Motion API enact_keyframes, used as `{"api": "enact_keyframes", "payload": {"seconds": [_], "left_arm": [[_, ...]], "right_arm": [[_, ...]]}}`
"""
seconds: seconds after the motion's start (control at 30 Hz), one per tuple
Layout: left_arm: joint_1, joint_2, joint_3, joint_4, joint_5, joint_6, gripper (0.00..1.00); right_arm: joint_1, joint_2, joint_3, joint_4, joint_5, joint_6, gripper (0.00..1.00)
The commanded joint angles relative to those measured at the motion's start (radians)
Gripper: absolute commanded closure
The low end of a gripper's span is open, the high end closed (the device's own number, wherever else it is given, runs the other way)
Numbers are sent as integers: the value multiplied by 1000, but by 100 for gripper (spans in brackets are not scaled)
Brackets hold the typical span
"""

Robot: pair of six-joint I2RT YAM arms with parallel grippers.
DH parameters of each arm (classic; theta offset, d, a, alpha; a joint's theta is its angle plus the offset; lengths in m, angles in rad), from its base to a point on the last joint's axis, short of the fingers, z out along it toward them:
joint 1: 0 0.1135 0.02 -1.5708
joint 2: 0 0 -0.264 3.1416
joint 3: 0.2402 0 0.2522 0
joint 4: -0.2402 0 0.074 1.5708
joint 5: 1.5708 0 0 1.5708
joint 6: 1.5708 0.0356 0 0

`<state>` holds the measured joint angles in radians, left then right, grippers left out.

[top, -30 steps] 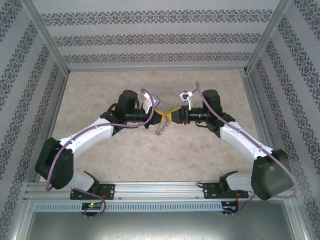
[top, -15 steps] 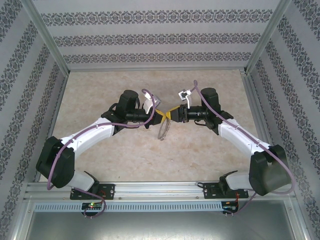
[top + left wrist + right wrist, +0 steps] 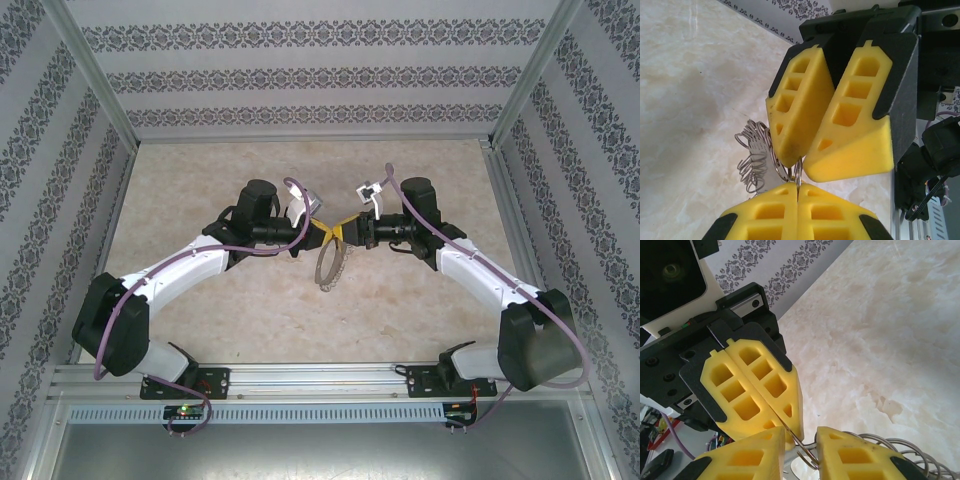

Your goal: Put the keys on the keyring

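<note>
A large thin silvery metal keyring [image 3: 330,262], fringed with small wire loops [image 3: 754,159], is clenched at frame centre by the left end effector [image 3: 797,194]. The right end effector [image 3: 801,442] is seen slightly parted around its wire.

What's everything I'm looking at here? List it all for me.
keyring: one, silvery, mid-table, hanging from where the two grippers meet
small loops: many, silvery, fringing the keyring's rim
table: one, beige marbled, under everything
walls: three, pale with grey patterned stripes, around the table
left gripper: one, yellow fingers, shut on the keyring's wire
right gripper: one, yellow fingers, slightly apart around the wire
arms: two, white and black, reaching in from the near edge
</note>
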<state>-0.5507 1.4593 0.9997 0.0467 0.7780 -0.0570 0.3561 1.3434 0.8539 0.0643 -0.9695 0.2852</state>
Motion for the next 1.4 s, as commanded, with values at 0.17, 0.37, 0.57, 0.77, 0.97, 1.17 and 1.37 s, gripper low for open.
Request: {"api": "enact_keyframes", "payload": {"seconds": [0.17, 0.37, 0.57, 0.77, 0.97, 1.17, 1.37], "left_arm": [[-12, 2, 46, 58, 3, -14, 100], [-12, 10, 63, 34, -68, -21, 100], [-3, -39, 89, 1, -260, -8, 69], [32, -63, 190, -87, -326, 30, 48], [97, 10, 372, -212, -301, 95, 38], [221, 131, 549, -287, -143, 122, 28], [267, 285, 750, -418, 47, 203, 25]], "right_arm": [[28, -14, -19, -19, -23, -27, 91], [26, 17, 44, -39, 36, -35, 100], [-6, 72, 181, -141, 92, -102, 100], [-16, 178, 436, -429, 173, -306, 100], [-50, 308, 773, -747, 188, -495, 100], [-105, 405, 1012, -937, 162, -606, 100], [-120, 494, 1161, -1029, 166, -668, 100]]}}
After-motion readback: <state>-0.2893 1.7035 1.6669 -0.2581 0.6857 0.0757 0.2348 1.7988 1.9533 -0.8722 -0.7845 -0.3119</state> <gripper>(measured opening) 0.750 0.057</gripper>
